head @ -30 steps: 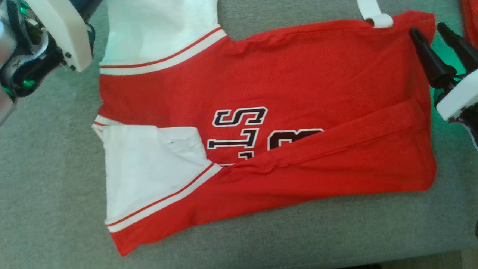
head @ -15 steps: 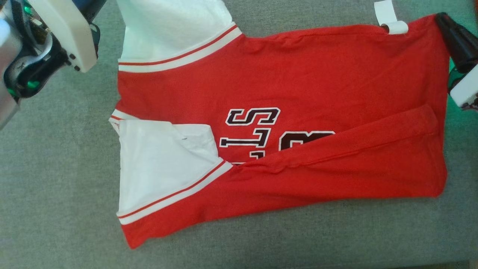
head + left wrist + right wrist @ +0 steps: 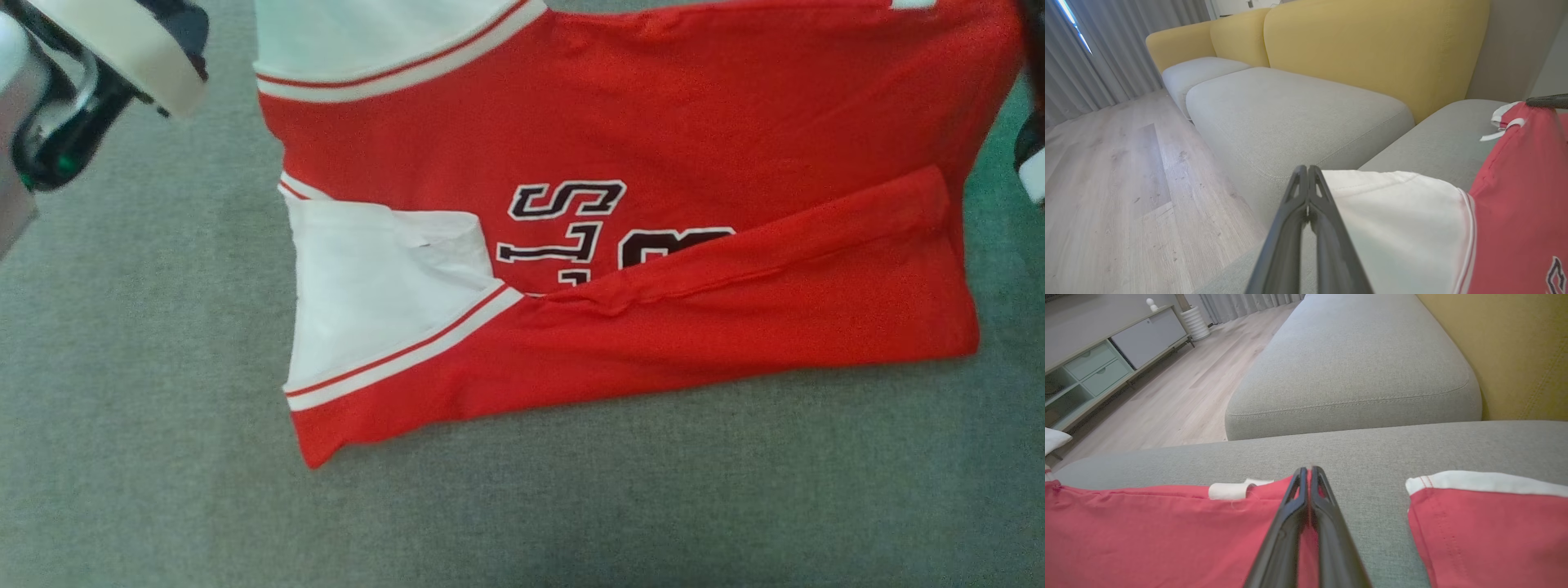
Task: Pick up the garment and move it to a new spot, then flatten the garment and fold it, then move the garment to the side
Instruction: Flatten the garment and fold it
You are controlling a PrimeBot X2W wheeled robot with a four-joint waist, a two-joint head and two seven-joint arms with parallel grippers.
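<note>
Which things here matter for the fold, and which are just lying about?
Job in hand:
- garment, red and white
- left gripper, shut on its white sleeve
- right gripper, shut on its red edge
- grey seat cushion under it

Lying about:
- second red cloth
- yellow backrest
- cabinet

On my head feed the garment is bright red. Its sleeves are white, each edged with a white band carrying a thin red stripe, and the block lettering is dark maroon outlined in white. The sofa seat is a plain grey weave. On the left wrist feed I see a mustard-yellow sofa back across the top, a pale wood-grain floor at left, and the black left gripper.
</note>
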